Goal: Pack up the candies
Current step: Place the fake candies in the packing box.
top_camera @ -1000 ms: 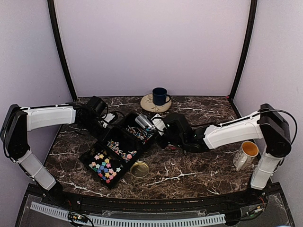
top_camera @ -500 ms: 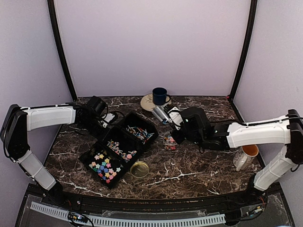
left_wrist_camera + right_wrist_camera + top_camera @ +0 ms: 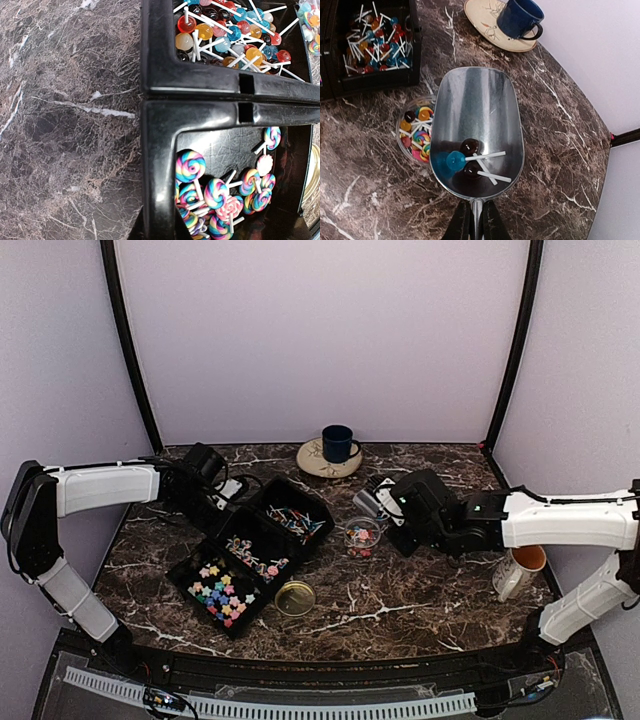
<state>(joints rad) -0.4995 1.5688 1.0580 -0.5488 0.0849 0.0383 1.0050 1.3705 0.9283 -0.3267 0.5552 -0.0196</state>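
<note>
The right gripper clamps the handle of the shiny steel scoop. The tiny lollipop candies inside look light and roll-prone, better scooped than pinched. They hang by the clear round jar, three o'clock of the black three-part tray. The left gripper is closed at the tray's rim.

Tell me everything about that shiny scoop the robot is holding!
The scoop is shiny silver metal, shaped like a deep rounded shovel with a thin handle. The right gripper is shut on that handle and holds the scoop above the marble table. Three small lollipops, one blue and two dark, lie inside near the handle end. One edge hangs over the clear jar.
</note>
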